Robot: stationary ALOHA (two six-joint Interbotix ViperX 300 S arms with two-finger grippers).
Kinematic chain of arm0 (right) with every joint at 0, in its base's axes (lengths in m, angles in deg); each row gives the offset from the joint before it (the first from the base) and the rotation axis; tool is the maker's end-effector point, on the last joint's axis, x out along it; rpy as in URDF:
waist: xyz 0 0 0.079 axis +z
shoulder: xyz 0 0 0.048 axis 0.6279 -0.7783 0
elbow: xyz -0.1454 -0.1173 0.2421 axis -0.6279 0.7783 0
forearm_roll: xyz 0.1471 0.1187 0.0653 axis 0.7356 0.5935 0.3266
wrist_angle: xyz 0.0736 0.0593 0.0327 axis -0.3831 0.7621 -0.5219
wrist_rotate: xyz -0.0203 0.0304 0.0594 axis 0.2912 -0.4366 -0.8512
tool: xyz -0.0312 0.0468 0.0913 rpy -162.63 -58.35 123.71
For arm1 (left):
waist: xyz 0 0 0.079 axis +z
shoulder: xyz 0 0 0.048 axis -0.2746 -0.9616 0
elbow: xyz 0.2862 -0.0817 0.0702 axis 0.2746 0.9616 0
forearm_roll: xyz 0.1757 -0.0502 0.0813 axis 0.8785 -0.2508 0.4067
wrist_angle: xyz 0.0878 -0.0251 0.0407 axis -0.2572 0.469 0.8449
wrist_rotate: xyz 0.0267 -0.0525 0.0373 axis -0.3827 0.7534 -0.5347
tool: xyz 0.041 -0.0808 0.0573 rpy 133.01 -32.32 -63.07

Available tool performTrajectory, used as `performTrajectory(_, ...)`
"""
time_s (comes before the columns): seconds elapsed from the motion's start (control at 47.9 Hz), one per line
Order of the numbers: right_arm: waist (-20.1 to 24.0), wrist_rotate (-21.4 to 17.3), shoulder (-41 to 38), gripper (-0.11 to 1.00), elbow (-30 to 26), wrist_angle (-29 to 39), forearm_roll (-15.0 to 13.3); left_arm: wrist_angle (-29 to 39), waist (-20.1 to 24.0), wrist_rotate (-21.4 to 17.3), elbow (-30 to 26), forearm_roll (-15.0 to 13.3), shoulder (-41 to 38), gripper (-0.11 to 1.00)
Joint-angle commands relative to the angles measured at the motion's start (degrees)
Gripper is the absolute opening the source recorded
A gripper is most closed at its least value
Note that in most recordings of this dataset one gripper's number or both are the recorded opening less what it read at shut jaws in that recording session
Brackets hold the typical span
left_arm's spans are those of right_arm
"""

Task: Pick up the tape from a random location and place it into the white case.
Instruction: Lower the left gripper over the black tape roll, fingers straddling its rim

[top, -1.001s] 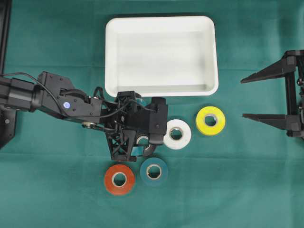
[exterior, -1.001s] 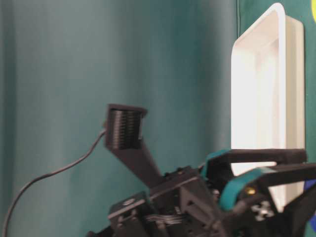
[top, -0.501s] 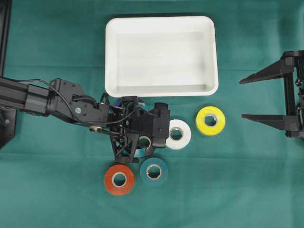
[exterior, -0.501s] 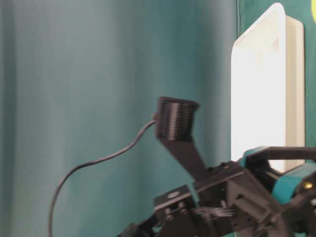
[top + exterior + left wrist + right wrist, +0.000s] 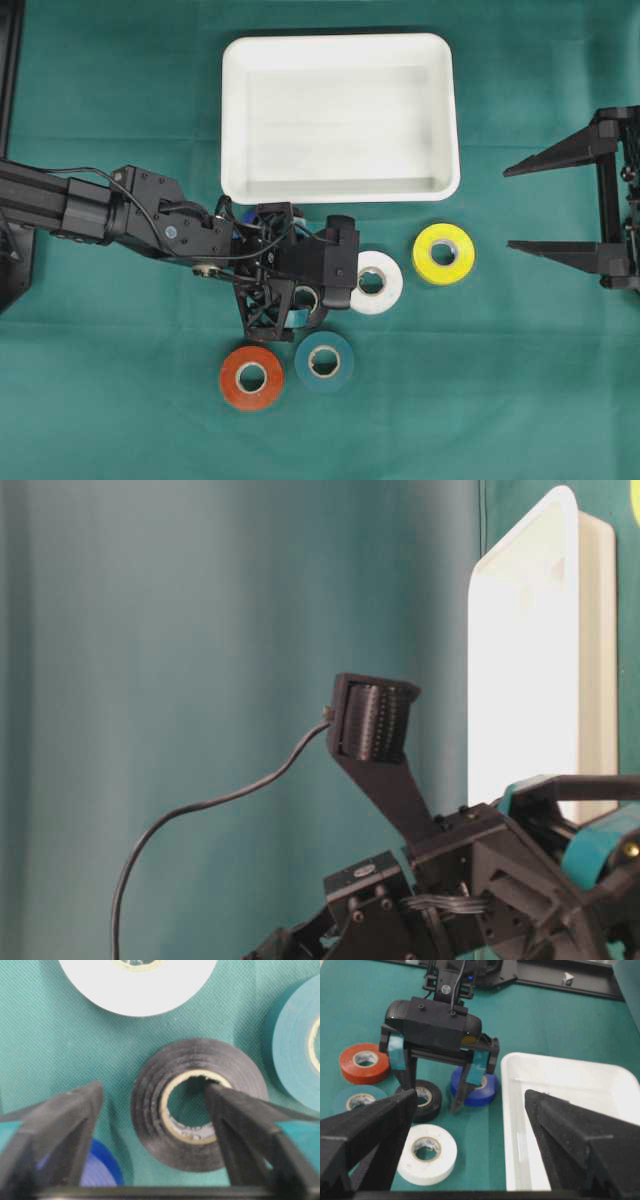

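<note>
I'm at the grasp step. My left tool is down over the black tape, which lies flat on the table below the near rim of the white case. In the left wrist view one finger reaches into the roll's cardboard core and the other stands outside it, with a gap of cloth between that finger and the roll's wall. So the tool's fingers are apart and straddle one side of the ring; I judge they are not clamped on it yet.

Neighbours crowd the spot. A blue tape sits just beside the black one on the case side, partly under the outer finger in the wrist view. A white tape and a teal tape lie near, a red tape a little further off, and a yellow tape well apart to the right.

My right tool waits at the right edge of the table with its fingers wide apart and nothing between them.

Next I would bring the left fingers together on the black roll's wall, taking care that the outer finger does not catch the blue roll. Then comes a straight lift clear of the other rolls, a carry over the case's rim, and a release inside the case, which looks empty.
</note>
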Motion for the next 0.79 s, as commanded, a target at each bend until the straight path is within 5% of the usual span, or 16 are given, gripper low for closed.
performTrajectory(0.0, -0.09, -0.09, -0.18, 0.91, -0.88, -0.26, 0.0, 0.35, -0.09, -0.09, -0.44, 0.0, 0.97, 0.72)
performTrajectory(0.125, -0.09, -0.09, -0.18, 0.9, -0.88, -0.26, 0.0, 1.05, -0.09, -0.35, -0.44, -0.09, 1.41, 0.34)
performTrajectory(0.209, -0.09, -0.09, -0.18, 0.91, -0.88, -0.26, 0.0, 1.49, -0.09, -0.44, -0.44, 0.0, 1.49, 0.18)
performTrajectory(0.772, -0.09, -0.09, -0.26, 0.9, -0.88, -0.18, 0.0, 3.69, -0.35, -0.26, -1.05, 0.0, 2.81, 0.18)
